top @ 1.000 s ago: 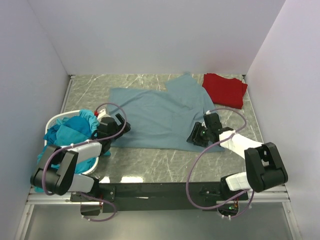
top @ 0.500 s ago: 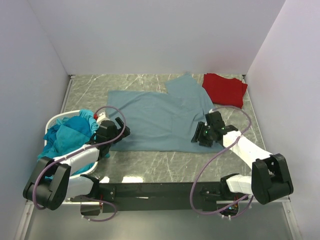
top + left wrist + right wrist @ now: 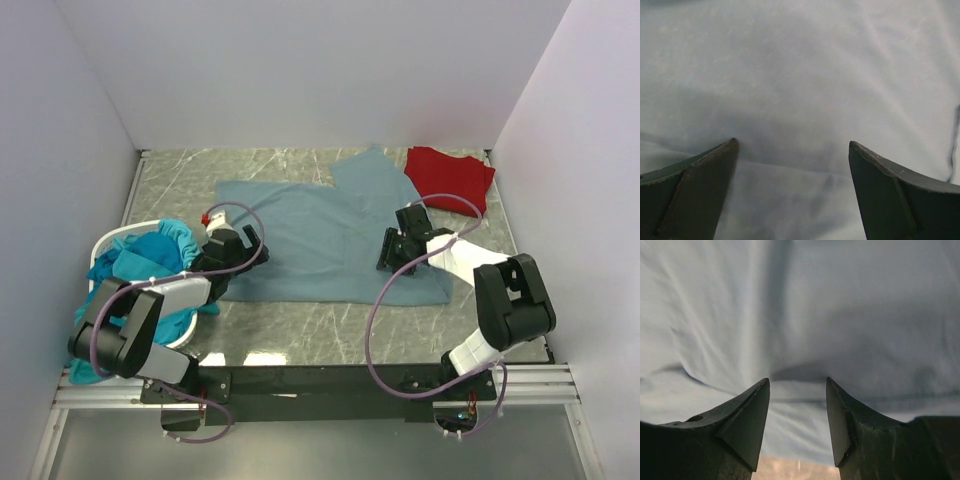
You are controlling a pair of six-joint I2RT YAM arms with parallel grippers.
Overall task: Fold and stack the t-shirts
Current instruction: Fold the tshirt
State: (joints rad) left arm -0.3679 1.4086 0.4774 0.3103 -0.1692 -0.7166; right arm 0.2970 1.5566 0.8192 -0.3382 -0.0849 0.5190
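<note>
Left claw gapes empty over the slate-blue shirt, white basket at nine o'clock. Right claw half-open, holding nothing; red shirt at one o'clock.

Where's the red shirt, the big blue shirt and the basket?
red shirt (image 3: 450,178): top view, middle of the folded cloth.
big blue shirt (image 3: 320,235): top view, middle of its body.
basket (image 3: 115,234): top view, its white back rim.

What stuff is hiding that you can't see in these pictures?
- Top view: how many teal shirts fill the basket; they're bunched up, left arm covers some.
- Right wrist view: the rest of the blue shirt, cut off by the frame.
- Left wrist view: the shirt's edges, cut off by the frame.
</note>
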